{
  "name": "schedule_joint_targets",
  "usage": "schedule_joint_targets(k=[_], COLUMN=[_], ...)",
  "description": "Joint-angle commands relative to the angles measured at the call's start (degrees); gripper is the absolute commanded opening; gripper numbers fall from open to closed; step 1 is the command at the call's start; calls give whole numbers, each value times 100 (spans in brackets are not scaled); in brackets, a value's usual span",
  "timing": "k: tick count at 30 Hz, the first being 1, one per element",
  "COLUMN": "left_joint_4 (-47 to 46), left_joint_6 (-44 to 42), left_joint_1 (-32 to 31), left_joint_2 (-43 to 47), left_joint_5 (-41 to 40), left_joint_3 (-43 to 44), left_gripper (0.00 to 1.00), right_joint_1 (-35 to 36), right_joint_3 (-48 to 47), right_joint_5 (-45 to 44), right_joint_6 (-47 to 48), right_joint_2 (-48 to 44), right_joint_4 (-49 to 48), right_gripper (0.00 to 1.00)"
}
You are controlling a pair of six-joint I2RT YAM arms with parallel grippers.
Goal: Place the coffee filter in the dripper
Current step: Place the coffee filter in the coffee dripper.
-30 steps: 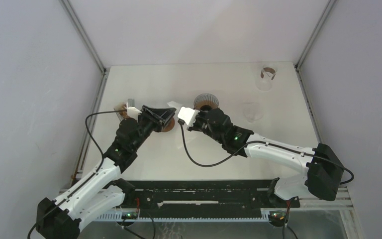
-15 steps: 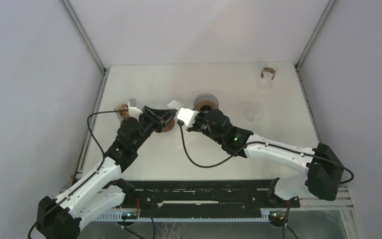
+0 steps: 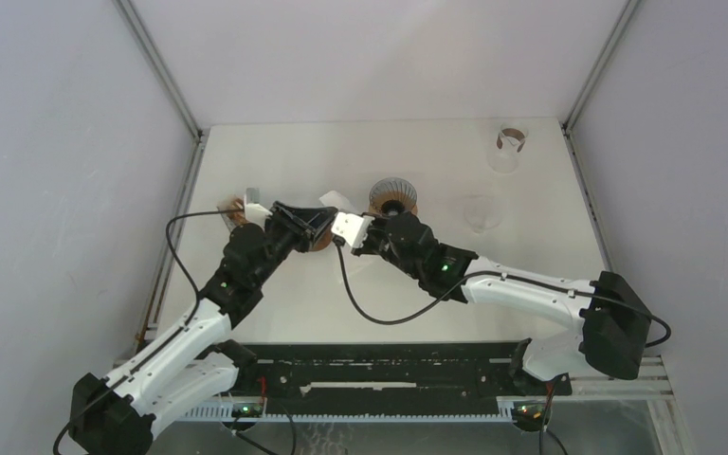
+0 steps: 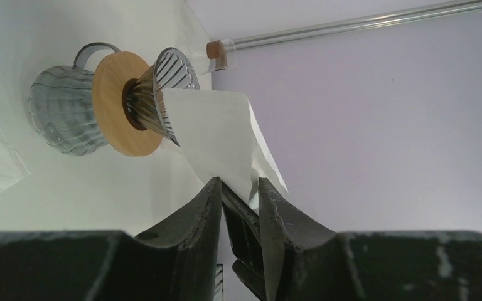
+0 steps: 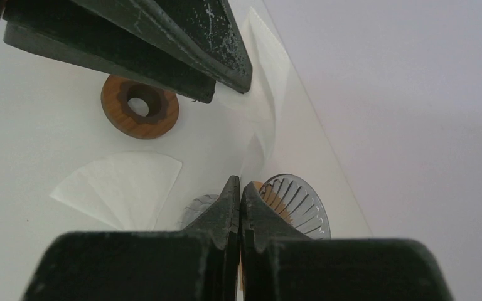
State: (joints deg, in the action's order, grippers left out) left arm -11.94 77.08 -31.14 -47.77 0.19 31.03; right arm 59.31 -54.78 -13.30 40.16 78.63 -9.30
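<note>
Task is partway, judging from the frames: the filter is picked up but not seated. Left of centre on the tabletop (image 3: pixel 417 156) the two claws meet. The left gripper (image 4: pixel 238 185) is part open at the coffee filter's near edge, fingers narrowly apart with paper between them. A dark part also sits in that gap, likely the other arm's tip, can't confirm. The right gripper (image 5: pixel 238 185) has its fingers pressed tight together with the filter's edge between them, tip right at the hanging paper. The filter is off the tabletop, fanned toward the dripper (image 4: pixel 169 81). In the left wrist view its far corner overlaps the rim, but touching or just lined up, cannot tell. On the tabletop by the claws are a spare filter (image 5: pixel 122 188) lying flat and a wooden ring (image 5: pixel 139 106), near each other but apart. Just beyond, around centre, the dripper stands on its wooden collar (image 4: pixel 116 106) over a glass carafe (image 4: pixel 59 122), its ribbed cone bare with no paper inside. Toward the far right corner are two clear cups (image 3: pixel 509 144). Left to do: open the cone, carry it over the rim, seat it, let go.
</note>
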Motion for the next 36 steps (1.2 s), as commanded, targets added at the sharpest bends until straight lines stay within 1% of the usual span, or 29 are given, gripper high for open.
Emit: schedule_joint_targets(k=[1,4,10,14,17,19,21,24,28,30,32,33,34,36], left_joint_4=[-298,-268,-189,-164,-138,-110,-106,115,763,1055,1215,1281,1338,1464], left_joint_6=[98,105,131,132,132,124,88,-78,-698,-999,-1199,-1268,-1337,-1442], left_joint_1=[-33,-29,-31,-36,-27,-32,-33,-24,-26,-24,-16,-17,-19,-22], left_joint_2=[137,145,137,127,112,93,84,127,180,143,92,78,40,1], left_joint_5=[-39,-62,-71,-52,-37,-21,-25,-158,-371,-419,-415,-406,-378,-343], left_joint_3=[123,123,136,123,123,139,156,255,719,974,1162,1242,1300,1428], left_gripper=[33,32,27,21,14,9,1,0,0,0,0,0,0,0], right_joint_1=[72,94,129,134,150,168,185,186,136,73,32,29,36,29], right_joint_3=[-15,-15,-15,-15,-15,-15,-15,-15,-15,-15,-14,-16,-15,-15], right_joint_5=[-121,-157,-182,-184,-182,-184,-185,-137,220,519,816,866,891,966], right_joint_6=[104,114,137,137,125,122,112,35,-310,-549,-750,-803,-864,-1038], right_joint_2=[51,71,60,60,50,53,56,6,-267,-478,-678,-761,-841,-1078], right_joint_4=[-242,-227,-255,-263,-271,-271,-240,-92,335,565,781,870,929,989], right_gripper=[0,0,0,0,0,0,0,0,17,30,48,53,58,63])
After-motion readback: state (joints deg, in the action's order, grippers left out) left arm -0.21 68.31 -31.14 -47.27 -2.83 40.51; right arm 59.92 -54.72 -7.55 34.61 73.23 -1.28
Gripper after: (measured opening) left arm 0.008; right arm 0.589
